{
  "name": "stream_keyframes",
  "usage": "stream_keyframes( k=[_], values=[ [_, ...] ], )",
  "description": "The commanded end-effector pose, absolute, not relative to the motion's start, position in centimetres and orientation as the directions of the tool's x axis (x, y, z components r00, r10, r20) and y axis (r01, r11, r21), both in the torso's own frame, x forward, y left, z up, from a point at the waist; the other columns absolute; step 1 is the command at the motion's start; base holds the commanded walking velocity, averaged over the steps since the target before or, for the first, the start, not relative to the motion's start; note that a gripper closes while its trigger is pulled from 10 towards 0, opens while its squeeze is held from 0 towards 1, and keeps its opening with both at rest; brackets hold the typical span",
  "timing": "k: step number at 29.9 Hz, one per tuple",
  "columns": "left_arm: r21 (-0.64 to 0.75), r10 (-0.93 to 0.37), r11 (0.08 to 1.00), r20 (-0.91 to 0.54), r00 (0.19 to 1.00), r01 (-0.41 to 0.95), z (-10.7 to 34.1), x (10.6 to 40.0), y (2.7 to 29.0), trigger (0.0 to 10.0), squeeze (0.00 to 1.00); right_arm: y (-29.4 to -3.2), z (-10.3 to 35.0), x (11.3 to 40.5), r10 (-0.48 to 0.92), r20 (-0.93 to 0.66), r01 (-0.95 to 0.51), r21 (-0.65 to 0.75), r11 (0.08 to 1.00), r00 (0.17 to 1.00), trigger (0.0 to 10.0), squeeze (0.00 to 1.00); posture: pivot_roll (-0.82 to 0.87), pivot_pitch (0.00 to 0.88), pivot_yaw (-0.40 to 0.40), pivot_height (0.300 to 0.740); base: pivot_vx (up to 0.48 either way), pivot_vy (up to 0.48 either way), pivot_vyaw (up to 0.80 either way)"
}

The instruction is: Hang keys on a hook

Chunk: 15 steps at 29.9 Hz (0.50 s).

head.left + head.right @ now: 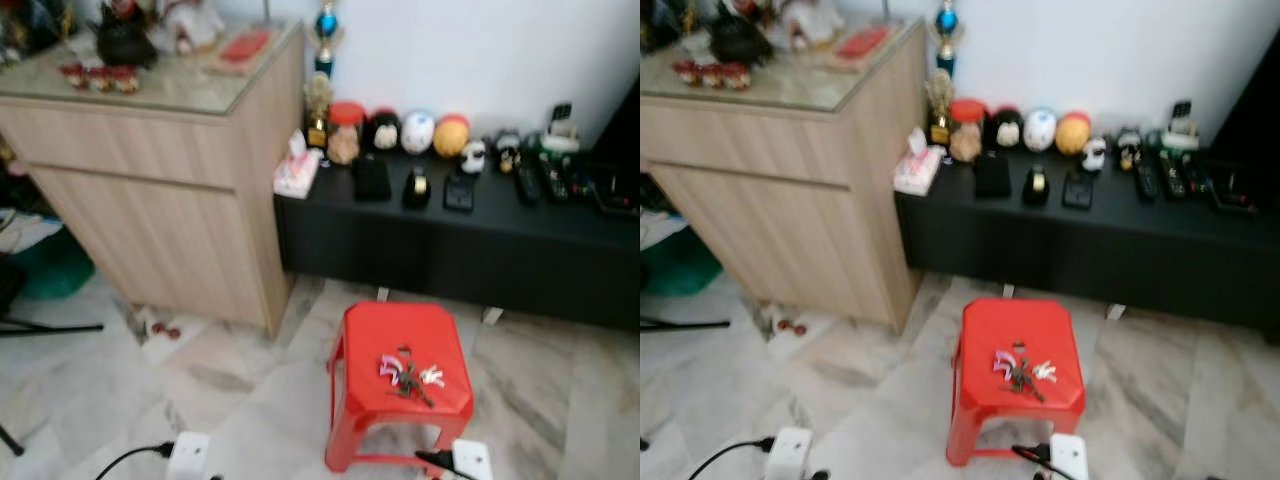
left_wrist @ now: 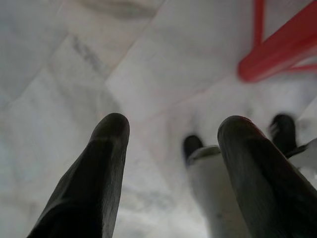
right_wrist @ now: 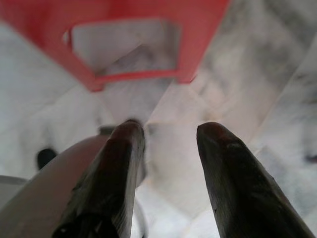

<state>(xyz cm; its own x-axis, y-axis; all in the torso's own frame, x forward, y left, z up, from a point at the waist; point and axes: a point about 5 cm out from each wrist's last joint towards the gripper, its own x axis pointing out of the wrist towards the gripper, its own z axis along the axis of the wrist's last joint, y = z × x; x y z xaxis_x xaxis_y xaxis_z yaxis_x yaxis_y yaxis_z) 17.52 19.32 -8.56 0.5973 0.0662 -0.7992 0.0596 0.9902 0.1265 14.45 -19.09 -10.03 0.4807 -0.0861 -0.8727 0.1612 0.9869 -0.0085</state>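
Left gripper: nearest my wrist camera, my two black fingers stand spread with nothing between them, pointing at pale marble floor.
Right gripper: fingers likewise parted and holding nothing, aimed at the floor near a leg frame of the red stool.
Keys: a small bunch with white and pink tags, lying on the seat of the red stool, lower centre of the head view.
Red stool: stands on the marble floor, just in front of the black bench.
My gripper housings: one white block in the air in front of the stool, another at lower left with a black cable.
Black bench: middle right, carrying figurines, remotes and a tissue box.
Wooden cabinet: upper left, glass top cluttered with blurred ornaments.
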Motion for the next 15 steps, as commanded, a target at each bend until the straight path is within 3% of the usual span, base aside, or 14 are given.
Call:
stream_keyframes(
  k=[1,8,10,15],
  values=[
    [0.149,0.092,0.988,-0.797,0.596,0.047,-8.6,17.0,20.5,10.0,0.0,-18.4,-9.8,15.1,-0.07,-0.849,0.168,0.022,0.985,0.523,10.0,0.0,-0.06,0.042,-0.026,0.74,0.0,0.0,0.0],
    [0.16,0.148,0.986,-0.681,0.717,-0.051,-6.7,19.8,21.5,10.0,0.0,-18.6,-9.5,15.5,-0.072,-0.816,0.143,0.013,0.99,0.573,10.0,0.0,-0.06,0.051,-0.032,0.74,0.0,0.0,0.0],
    [0.142,0.141,0.987,-0.562,0.815,-0.073,-4.9,22.0,21.9,10.0,0.0,-18.8,-9.1,15.8,-0.099,-0.77,0.158,0.002,0.987,0.63,10.0,0.0,-0.06,0.056,-0.036,0.74,0.0,0.0,0.0],
    [0.116,0.108,0.991,-0.347,0.932,-0.072,-1.5,25.1,22.0,10.0,0.0,-19.0,-8.6,16.2,-0.12,-0.705,0.195,0.027,0.98,0.699,10.0,0.0,-0.07,0.065,-0.038,0.74,0.0,0.0,0.0]
  ],
)
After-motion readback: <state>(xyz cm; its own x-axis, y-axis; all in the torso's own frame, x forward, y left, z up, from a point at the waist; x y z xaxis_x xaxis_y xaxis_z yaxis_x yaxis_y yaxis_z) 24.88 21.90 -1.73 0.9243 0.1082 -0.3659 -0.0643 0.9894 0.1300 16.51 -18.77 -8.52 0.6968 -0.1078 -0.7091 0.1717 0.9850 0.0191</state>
